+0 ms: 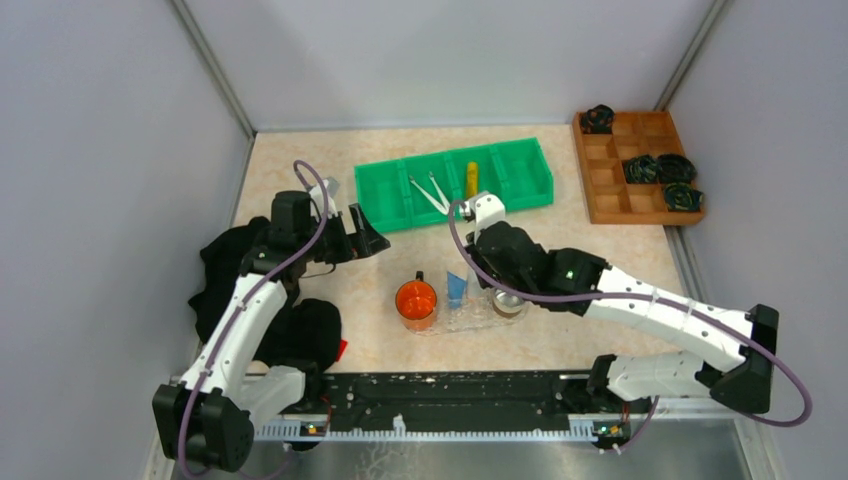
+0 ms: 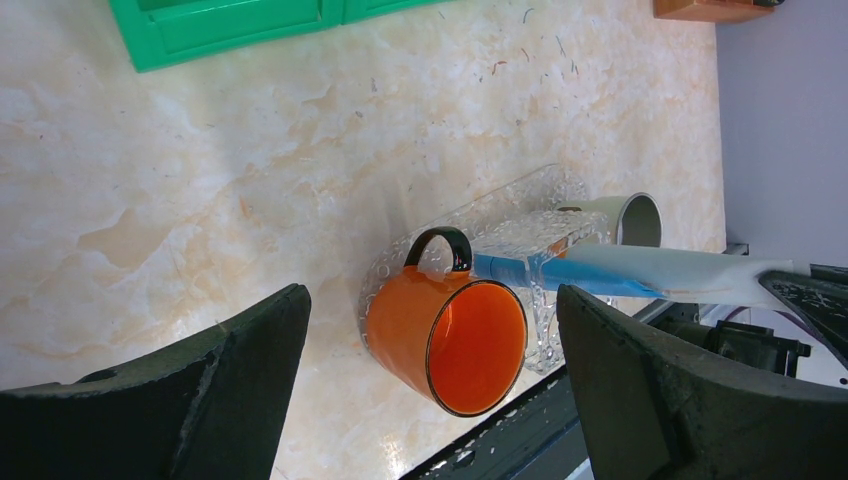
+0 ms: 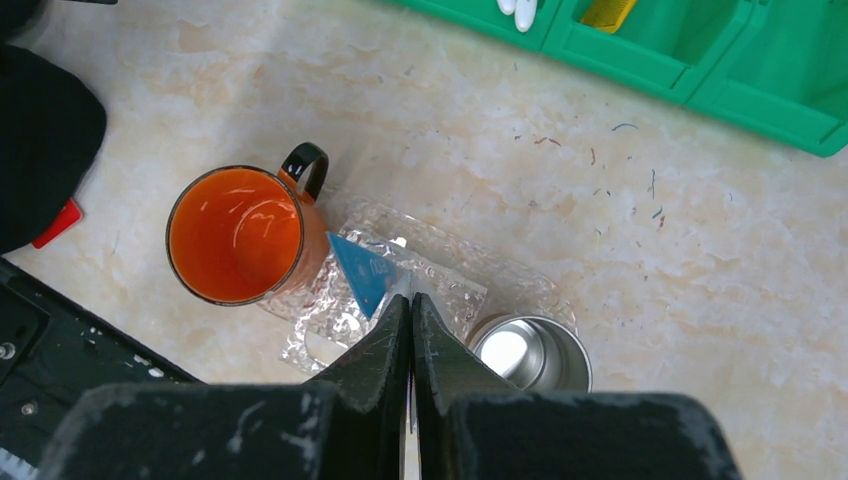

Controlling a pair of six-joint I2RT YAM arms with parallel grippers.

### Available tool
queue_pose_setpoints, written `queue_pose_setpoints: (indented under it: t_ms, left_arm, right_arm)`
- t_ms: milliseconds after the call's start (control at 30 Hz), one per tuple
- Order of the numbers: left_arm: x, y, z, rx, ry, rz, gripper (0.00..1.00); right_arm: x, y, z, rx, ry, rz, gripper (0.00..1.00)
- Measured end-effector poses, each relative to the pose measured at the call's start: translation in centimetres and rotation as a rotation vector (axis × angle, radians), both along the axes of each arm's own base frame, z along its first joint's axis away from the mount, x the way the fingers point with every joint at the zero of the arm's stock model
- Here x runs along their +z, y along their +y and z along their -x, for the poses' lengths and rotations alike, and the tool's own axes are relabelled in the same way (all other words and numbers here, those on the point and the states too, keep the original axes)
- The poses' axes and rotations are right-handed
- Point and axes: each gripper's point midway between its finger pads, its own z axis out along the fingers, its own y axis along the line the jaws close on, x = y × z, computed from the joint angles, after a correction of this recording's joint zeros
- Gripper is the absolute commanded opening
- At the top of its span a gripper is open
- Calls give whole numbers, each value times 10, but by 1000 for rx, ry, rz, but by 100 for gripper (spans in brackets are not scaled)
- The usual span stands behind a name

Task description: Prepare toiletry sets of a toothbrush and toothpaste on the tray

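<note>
Blue toothpaste (image 3: 360, 270): a small flat wedge with a broad blue end that narrows to a pale, whitish end. It hangs over the middle of the tray (image 3: 470, 262), between the orange mug (image 3: 235, 235) and the metal cup (image 3: 530, 355).
Right gripper (image 3: 411, 318): points down at the tray, its fingers pressed together on the tube's narrow pale end.
Left gripper (image 1: 366, 230): spread wide with nothing between its fingers. It is just left of the green bin (image 1: 400, 215) and well apart from the tray.
Tray: clear knobbly plastic, near the middle of the table (image 1: 560, 240), with the mug at its left end and the metal cup at its right end.
Toothbrushes (image 1: 428, 192): two thin white sticks lying in a V in a middle compartment of the bin, at the far side.
Yellow toothpaste (image 1: 471, 178): in the next compartment to the right.
Top view alone: shows both arms whole, the bin's contents, the wooden box (image 1: 600, 205) at far right and a black cloth (image 1: 240, 290) at near left.
Right wrist view alone: shows the grip from straight above. Whether the tube touches the tray cannot be told.
Left wrist view alone: shows the tube side-on as a long strip, blue at its tip and paler toward the fingers. The strip crosses above the tray just right of the mug's handle.
</note>
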Motion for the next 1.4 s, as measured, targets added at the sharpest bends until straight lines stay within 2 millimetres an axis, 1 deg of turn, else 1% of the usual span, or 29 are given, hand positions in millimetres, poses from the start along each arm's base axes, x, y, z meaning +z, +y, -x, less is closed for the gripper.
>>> queue_pose_setpoints:
  t_ms: [233, 367, 533, 600, 667, 967, 1167, 1267, 1333, 1400]
  left_arm:
    - [-1, 0, 0, -1, 1, 0, 99]
    - [-1, 0, 0, -1, 1, 0, 99]
    - [-1, 0, 0, -1, 1, -1, 99]
    - [-1, 0, 0, -1, 1, -1, 99]
    - [-1, 0, 0, -1, 2, -1, 99]
    - [-1, 0, 0, -1, 1, -1, 99]
    - [-1, 0, 0, -1, 1, -1, 99]
    - [-1, 0, 0, -2, 2, -1, 99]
    - [0, -1, 2, -8, 7, 4, 99]
    - [1, -2, 4, -17, 11, 10, 99]
  right_arm:
    - [-10, 2, 1, 0, 4, 31, 0]
    - [-21, 0, 3, 2, 12, 58, 0]
    - [-28, -2, 4, -3, 18, 78, 0]
    - [-28, -3, 4, -5, 17, 78, 4]
    - [-28, -3, 4, -9, 18, 75, 11]
    - [-32, -4, 5, -17, 19, 80, 13]
    - [-31, -4, 5, -21, 16, 80, 23]
    - [-29, -8, 6, -28, 16, 82, 31]
    - [-22, -13, 8, -38, 12, 80, 37]
    - [-8, -19, 9, -51, -1, 57, 44]
